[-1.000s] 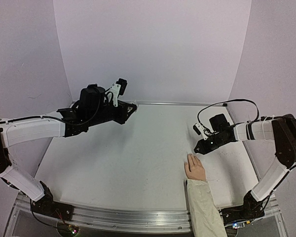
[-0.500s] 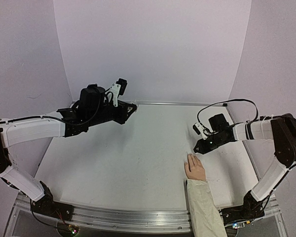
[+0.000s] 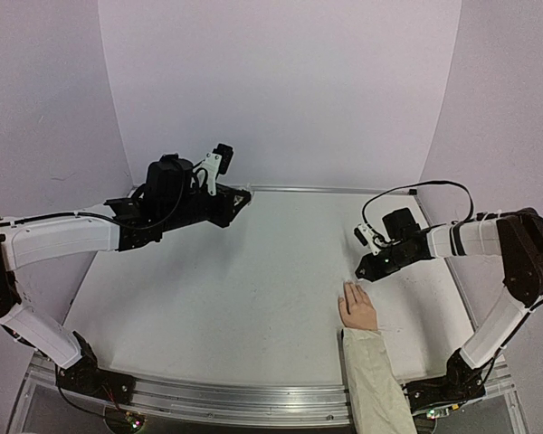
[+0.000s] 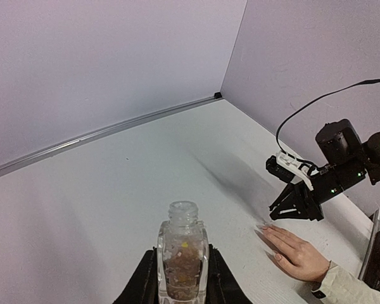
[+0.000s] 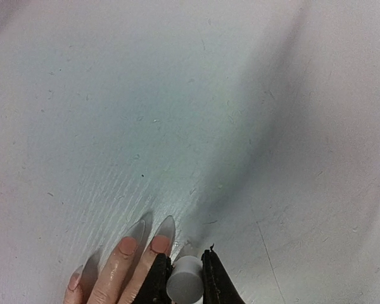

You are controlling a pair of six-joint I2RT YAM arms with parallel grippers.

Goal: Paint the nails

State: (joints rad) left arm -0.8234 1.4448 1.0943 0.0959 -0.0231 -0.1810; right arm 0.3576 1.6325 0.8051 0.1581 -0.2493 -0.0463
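Observation:
A pale hand with a cream sleeve lies flat on the white table at the front right. Its nails are pinkish with long clear pointed tips. My right gripper hovers just beyond the fingertips, shut on a white cap right next to the index nail; any brush under the cap is hidden. My left gripper is at the back left, shut on a small clear open bottle of brownish glitter polish, held upright. The hand also shows in the left wrist view.
The white table is walled by pale lilac panels at the back and sides. An aluminium rail runs along the front edge. A black cable loops above my right wrist.

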